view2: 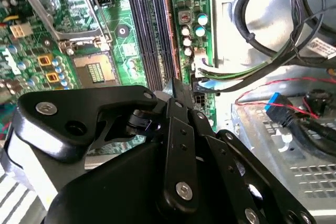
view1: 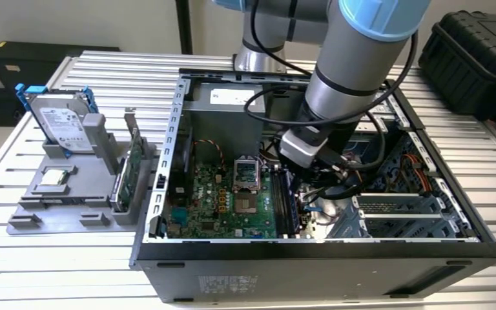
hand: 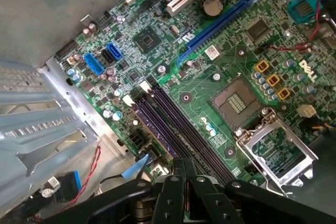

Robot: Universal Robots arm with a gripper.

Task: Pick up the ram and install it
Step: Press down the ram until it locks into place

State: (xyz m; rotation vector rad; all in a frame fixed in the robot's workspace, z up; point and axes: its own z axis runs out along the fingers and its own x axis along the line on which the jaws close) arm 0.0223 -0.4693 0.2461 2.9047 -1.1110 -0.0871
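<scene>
Pincer (view2: 176,85) clenched, fingers drawn together to a narrow tip in both wrist views (hand: 184,165); could not tell whether anything was pinched between them. Tip sat at the near end of the outermost memory slot, the one closest to the edge of the motherboard (view1: 214,200).

A thin strip stood edge-on in that slot, running away from the fingertips. It looked like the ram (view2: 168,30), also seen in the first wrist view (hand: 157,127). Full seating not verifiable. The neighbouring dark slots beside it lay bare.

In the exterior view the pincer (view1: 304,187) hung low inside the open computer case (view1: 317,258), right of centre of the frame, just over the slot row, with the ram (view1: 284,203) directly below it.

On the exterior view's left, on the table (view1: 59,271), sat a grey tray (view1: 50,213) carrying an upright hard drive (view1: 59,123), a small square processor chip (view1: 51,177) lying flat, and a green expansion card (view1: 132,174) standing on edge just beside the case wall.
</scene>
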